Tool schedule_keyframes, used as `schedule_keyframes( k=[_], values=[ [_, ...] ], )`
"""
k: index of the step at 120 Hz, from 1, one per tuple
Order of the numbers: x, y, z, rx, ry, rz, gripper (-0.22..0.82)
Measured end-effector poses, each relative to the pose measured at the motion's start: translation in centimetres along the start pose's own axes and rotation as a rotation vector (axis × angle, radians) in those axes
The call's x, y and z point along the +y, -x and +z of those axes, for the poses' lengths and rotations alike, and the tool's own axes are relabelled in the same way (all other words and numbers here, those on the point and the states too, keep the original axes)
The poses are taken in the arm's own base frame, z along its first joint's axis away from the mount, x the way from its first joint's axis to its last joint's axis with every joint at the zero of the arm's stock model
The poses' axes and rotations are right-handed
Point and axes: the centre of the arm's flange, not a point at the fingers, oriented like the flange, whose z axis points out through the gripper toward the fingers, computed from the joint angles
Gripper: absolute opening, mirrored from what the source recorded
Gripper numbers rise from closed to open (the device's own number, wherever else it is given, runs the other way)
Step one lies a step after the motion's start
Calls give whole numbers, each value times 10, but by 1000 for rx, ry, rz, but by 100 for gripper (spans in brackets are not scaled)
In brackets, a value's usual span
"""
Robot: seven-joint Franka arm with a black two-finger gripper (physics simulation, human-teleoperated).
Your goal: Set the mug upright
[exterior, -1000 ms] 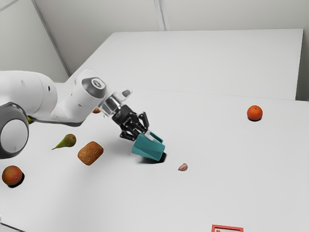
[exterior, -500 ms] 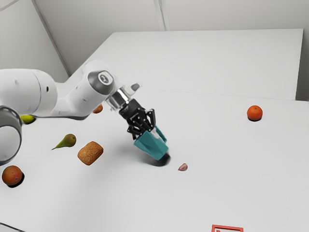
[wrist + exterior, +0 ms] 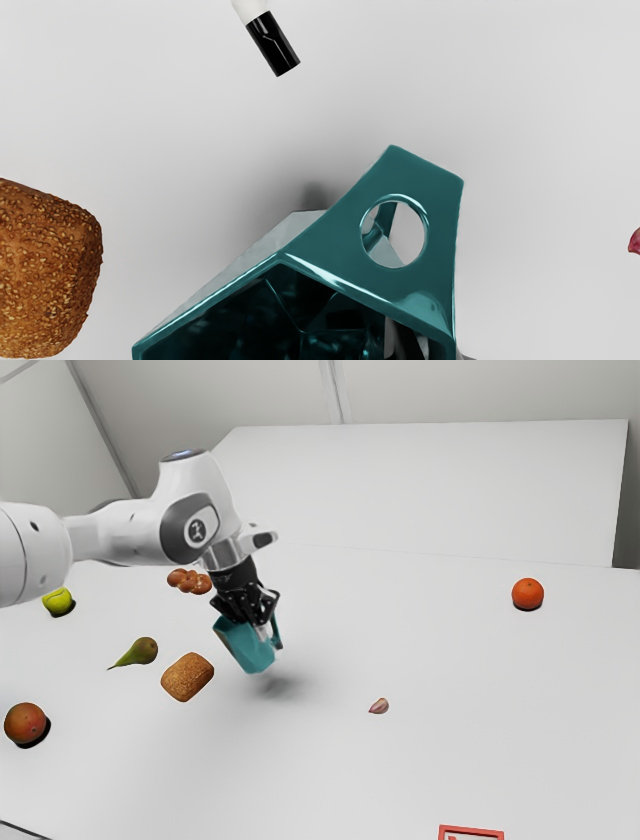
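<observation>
The claw [image 3: 260, 622] was closed on the mug [image 3: 246, 648] at its wall beside the handle [image 3: 430, 200], one finger inside the opening and the other outside, parted only by the wall they gripped. The mug hung above the table [image 3: 450, 750], leaning over, with its mouth toward the exterior view's upper left and its base toward the lower right. Its soft shadow [image 3: 282, 688] lay below, apart from it. In the wrist view, a black and white tube [image 3: 274, 44] lay on the table beyond the handle.

Near the mug, toward the exterior view's left, sat the bread [image 3: 188, 677]; a brown clump [image 3: 190, 581] lay behind it, partly by the arm [image 3: 150, 532]. The pear [image 3: 140, 651] was just past the bread, and the garlic [image 3: 379, 706] was on the other side of the mug. Farther off were a reddish fruit [image 3: 25, 722], a yellow-green fruit [image 3: 58, 601], a red frame [image 3: 471, 829] at the exterior view's bottom edge and, well apart at the exterior view's right, the orange [image 3: 528, 593].
</observation>
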Motion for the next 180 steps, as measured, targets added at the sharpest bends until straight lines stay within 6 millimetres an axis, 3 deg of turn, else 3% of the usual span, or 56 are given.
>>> schedule_keyframes(
  k=[32,86,110,130,142,159,180],
  values=[
    [-7,0,14,33,-90,15,-18],
    [-7,-15,61,4,-115,-8,-18],
    [-7,-18,68,5,-115,-17,-18],
    [2,-17,63,13,-107,-4,19],
    [4,-15,55,24,-104,-4,34],
    [5,-12,38,50,-98,-1,47],
    [12,-7,7,90,-89,15,55]
  ],
)
